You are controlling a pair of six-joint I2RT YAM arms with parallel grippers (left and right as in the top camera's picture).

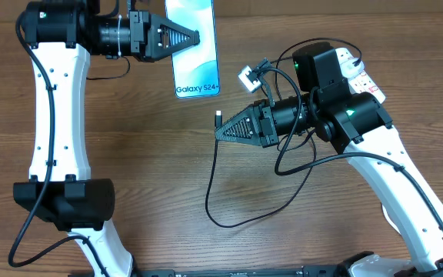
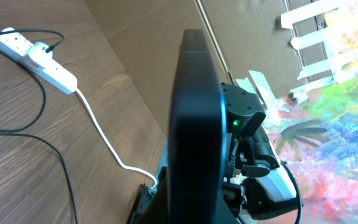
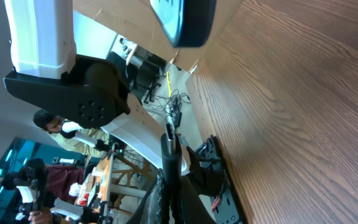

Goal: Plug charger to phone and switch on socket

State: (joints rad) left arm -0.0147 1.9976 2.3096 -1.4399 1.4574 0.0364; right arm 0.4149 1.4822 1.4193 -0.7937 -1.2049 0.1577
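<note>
1. Left gripper [image 1: 193,36], upper left of the overhead view, was closed on the left edge of the phone [image 1: 197,61].
2. Phone sat at top centre, screen lit blue and facing up. In the left wrist view it showed edge-on as a dark slab [image 2: 194,124]. It was held clear of the table.
3. Right gripper [image 1: 219,132], mid-frame and pointing left, was clamped on the charger [image 1: 208,196] just behind its tip [image 1: 218,118].
4. The tip stood apart from the phone, below and to its right.
5. Charger cable looped down toward the bottom centre, then back up to the right.
6. Socket [image 1: 360,73] lay at upper right, partly hidden by the right arm; its white cord [image 2: 104,134] trailed across the table.
</note>
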